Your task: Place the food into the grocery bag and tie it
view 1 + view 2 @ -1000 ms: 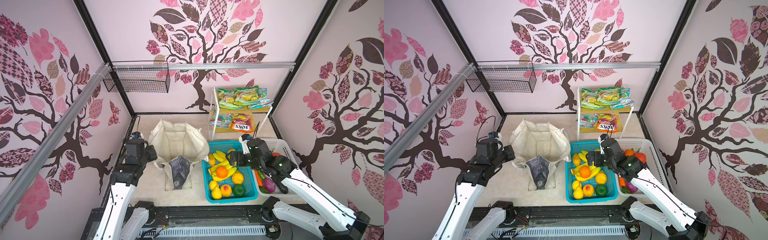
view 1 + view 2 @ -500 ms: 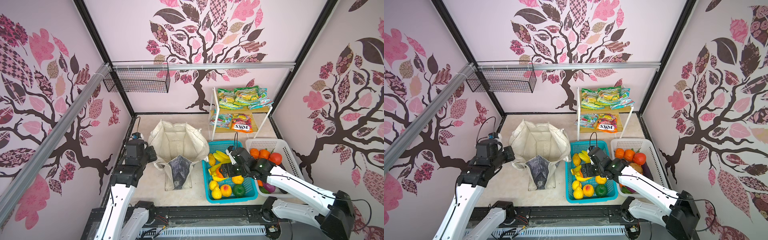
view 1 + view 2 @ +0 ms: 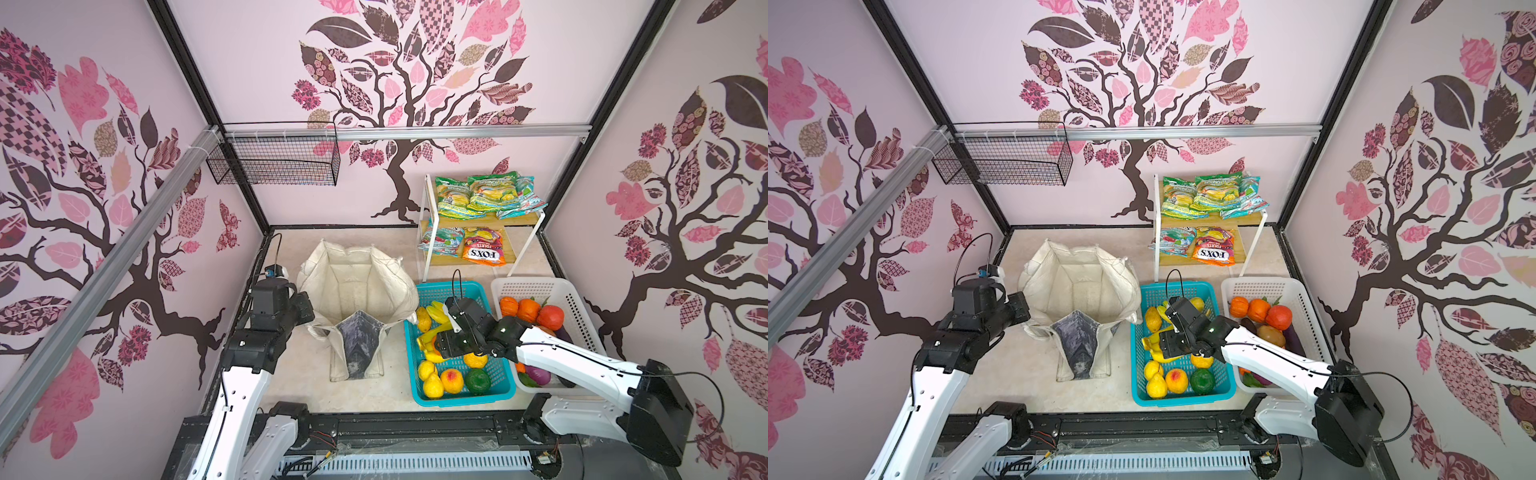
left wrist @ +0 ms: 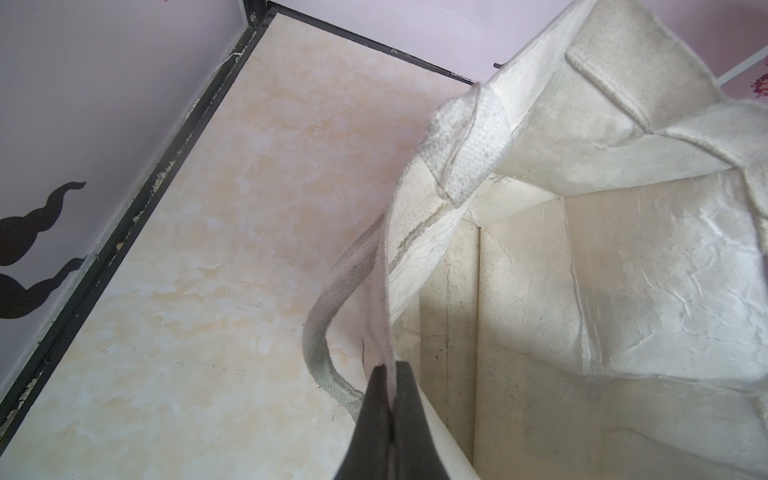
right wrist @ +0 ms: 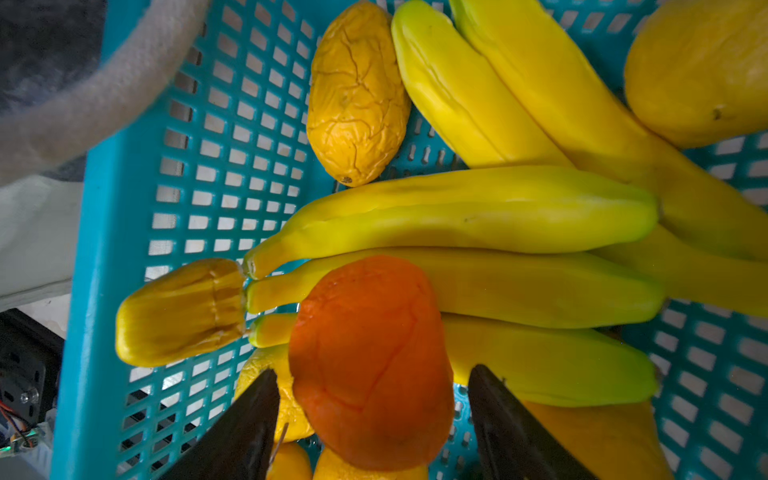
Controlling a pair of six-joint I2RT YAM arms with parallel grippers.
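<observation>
Standing by the rig, I saw the grocery bag (image 3: 357,282) upright on the counter (image 3: 299,386), left of the middle, its mouth gaping and its dark marbled panel (image 3: 359,338) facing the near edge; the left claw (image 4: 388,368) was pinched flat on a thin fold of the bag's cream rim on the side nearest the counter's left edge, with a strap (image 4: 320,332) looping down just beside it; inside, what I could see of the bag was bare pale lining. Just right of the bag sat the teal basket (image 3: 463,400), heaped with toy fruit, and beside that, along the counter's right edge, the white basket (image 3: 536,284), where a brown round fruit (image 3: 1271,336) lay among orange and red ones. The right claw (image 5: 372,368) was down in the teal basket, its two black fingers (image 5: 249,428) spread wide on either side of the orange (image 5: 365,332); a sliver of gap showed at each side, so it straddled the fruit rather than gripped it. The orange lay on top of the yellow banana bunch (image 5: 478,216), with a wrinkled yellow fruit (image 5: 357,95) near them toward the bag's side of the basket. At the far right corner stood a white rack (image 3: 424,232); the glossy green and teal snack packets (image 3: 486,195) lay on its upper shelf, and more packets sat on the shelf below.
</observation>
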